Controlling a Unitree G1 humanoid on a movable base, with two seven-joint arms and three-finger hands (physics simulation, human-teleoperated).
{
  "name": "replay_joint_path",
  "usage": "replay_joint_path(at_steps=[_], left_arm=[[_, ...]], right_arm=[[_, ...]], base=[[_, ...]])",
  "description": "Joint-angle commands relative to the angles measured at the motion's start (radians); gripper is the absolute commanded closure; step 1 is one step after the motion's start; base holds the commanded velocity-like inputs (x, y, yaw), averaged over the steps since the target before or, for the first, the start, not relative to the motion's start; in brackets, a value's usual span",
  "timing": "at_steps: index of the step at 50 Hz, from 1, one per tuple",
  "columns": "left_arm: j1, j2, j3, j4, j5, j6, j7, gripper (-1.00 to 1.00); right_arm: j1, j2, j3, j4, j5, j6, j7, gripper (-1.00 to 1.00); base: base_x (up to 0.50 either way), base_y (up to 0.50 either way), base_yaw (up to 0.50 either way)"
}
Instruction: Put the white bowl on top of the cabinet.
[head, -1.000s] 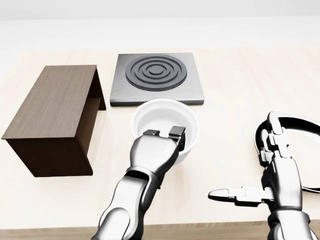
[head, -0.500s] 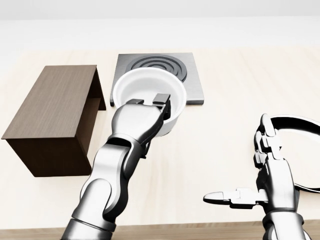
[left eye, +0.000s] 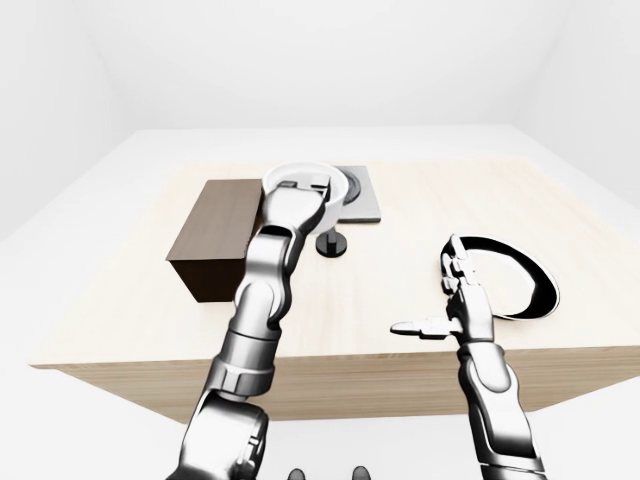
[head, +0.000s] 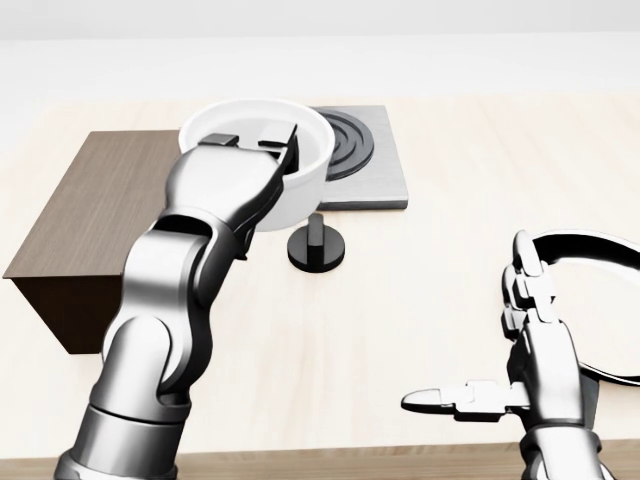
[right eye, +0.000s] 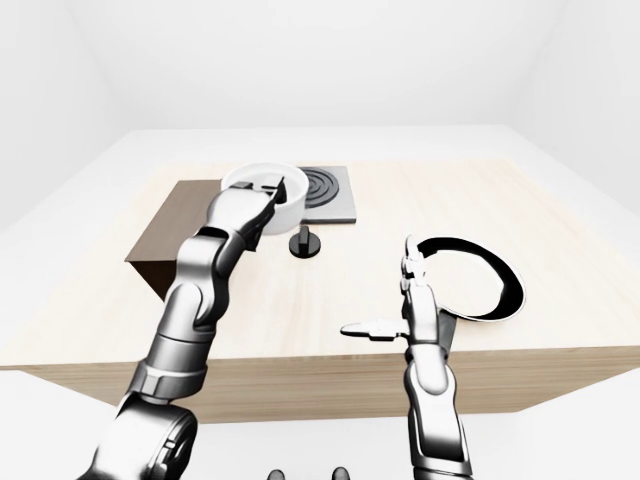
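One wooden table (head: 450, 200) carries everything: the dark brown cabinet (head: 90, 210) at head-view left, a grey stove plate (head: 375, 165) at top centre, and a small black knob (head: 318, 246) just below it. Raised between cabinet and stove plate, the empty white bowl (head: 310, 165) hangs with its rim pinched in the left hand (head: 235, 175). Spread wide near a black-and-white ring (head: 590, 250) at right, the right hand (head: 535, 350) holds nothing.

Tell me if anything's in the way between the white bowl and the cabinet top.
Nothing visible. The left hand holds the white bowl by its rim, raised beside the cabinet, whose top shows bare. The small black knob sits on the table on the other side.
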Motion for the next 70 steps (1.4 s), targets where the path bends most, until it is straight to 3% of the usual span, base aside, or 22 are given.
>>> replay_joint_path(at_steps=[1, 9, 28, 44, 49, 66, 70], left_arm=[[-0.040, 0.037, 0.038, -0.096, 0.084, 0.000, -0.068, 1.00], [-0.050, 0.077, 0.068, -0.172, 0.118, 0.000, -0.150, 1.00], [-0.067, 0.142, 0.120, -0.243, 0.143, 0.000, -0.152, 1.00], [-0.056, 0.189, 0.149, -0.257, 0.097, 0.000, -0.152, 1.00], [-0.050, 0.210, 0.166, -0.211, 0.030, 0.000, -0.152, 1.00], [-0.059, 0.258, 0.167, -0.132, -0.073, 0.000, -0.076, 1.00], [-0.069, 0.277, 0.176, -0.075, -0.129, 0.000, -0.009, 1.00]], right_arm=[[0.000, 0.001, 0.007, 0.007, -0.009, -0.005, -0.002, -1.00], [-0.008, -0.001, 0.003, 0.015, -0.007, -0.003, -0.005, -1.00], [-0.009, 0.000, 0.011, 0.022, -0.015, -0.009, -0.012, -1.00], [-0.005, 0.002, 0.013, 0.026, -0.020, -0.019, -0.015, -1.00], [-0.010, 0.002, 0.013, 0.034, -0.021, -0.021, -0.016, -1.00], [-0.009, 0.001, 0.014, 0.033, -0.020, -0.021, -0.018, -1.00], [-0.009, 0.000, 0.013, 0.034, -0.020, -0.023, -0.017, -1.00]], base=[[0.00, 0.00, 0.00], [0.00, 0.00, 0.00], [0.00, 0.00, 0.00], [0.00, 0.00, 0.00], [0.00, 0.00, 0.00], [0.00, 0.00, 0.00], [0.00, 0.00, 0.00]])
